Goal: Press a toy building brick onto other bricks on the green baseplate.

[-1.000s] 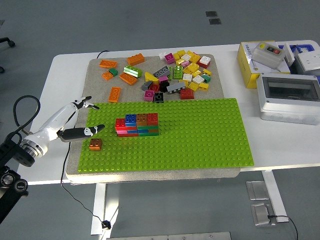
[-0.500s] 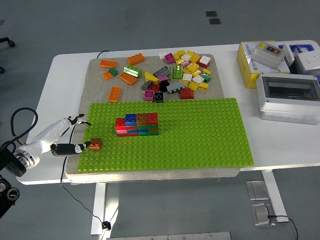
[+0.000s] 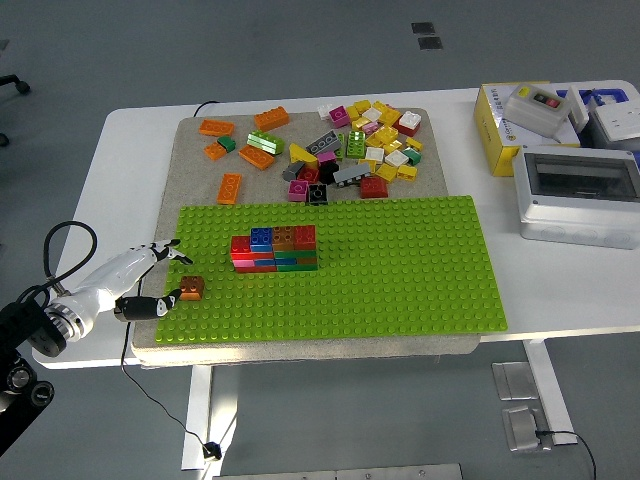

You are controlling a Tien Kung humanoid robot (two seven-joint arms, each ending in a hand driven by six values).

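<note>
The left hand (image 3: 150,280) pulled back leftward off the green baseplate (image 3: 400,270), fingers loosely spread, gripping nothing. The brown brick (image 3: 192,288) sat at the baseplate's left edge, unattached to the stack (image 3: 274,249).

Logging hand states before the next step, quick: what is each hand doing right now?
Left hand: open, fingers spread, thumb tip at the brown brick on the green baseplate, not grasping it.
Right hand: not in view.
</note>
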